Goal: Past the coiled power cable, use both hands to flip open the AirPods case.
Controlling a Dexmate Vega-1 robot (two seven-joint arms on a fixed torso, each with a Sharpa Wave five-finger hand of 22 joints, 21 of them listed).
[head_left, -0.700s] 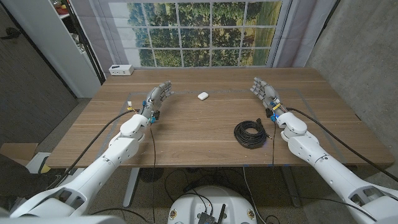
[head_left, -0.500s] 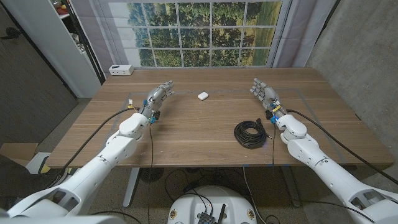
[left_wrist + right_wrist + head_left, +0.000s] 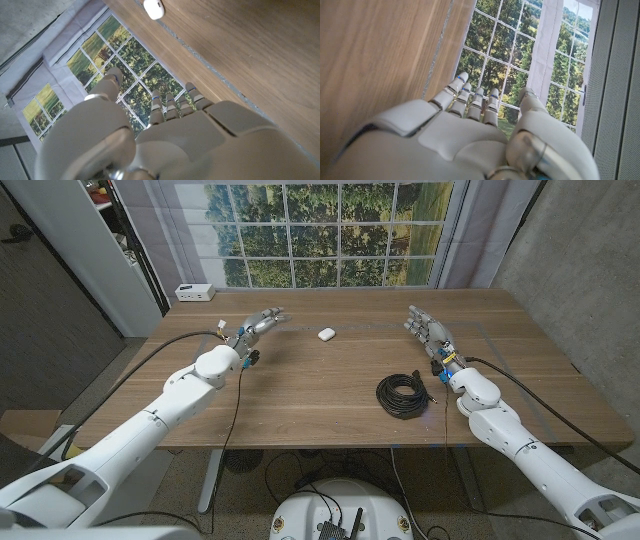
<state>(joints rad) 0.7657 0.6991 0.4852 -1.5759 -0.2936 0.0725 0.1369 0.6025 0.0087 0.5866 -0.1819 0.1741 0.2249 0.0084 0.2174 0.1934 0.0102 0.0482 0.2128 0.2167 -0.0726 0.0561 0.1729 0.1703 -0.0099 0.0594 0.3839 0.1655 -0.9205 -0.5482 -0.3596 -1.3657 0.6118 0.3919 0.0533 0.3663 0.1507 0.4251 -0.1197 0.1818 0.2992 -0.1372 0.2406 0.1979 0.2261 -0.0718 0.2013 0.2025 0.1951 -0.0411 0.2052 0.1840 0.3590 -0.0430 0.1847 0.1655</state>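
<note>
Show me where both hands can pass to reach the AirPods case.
Bare wood lies between the left hand and the AirPods case, and between the case and the right hand. The near right is tighter: the coiled power cable lies close beside the right forearm. The table's near middle is free.

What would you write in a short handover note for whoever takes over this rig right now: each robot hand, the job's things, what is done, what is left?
Left robot hand: open, holding nothing, fingers pointing toward the earbud case, apart from it.
Right robot hand: open, holding nothing, on the case's other side, farther from it.
Earbud case: white, lid closed, lying on the table between the two hands, toward the far edge.
Coiled cable: black, nearer the robot than the case, close to the right arm.
Done: nothing on the case yet.
Left: bring both hands to the case, hold it with one and flip the lid with the other.
</note>
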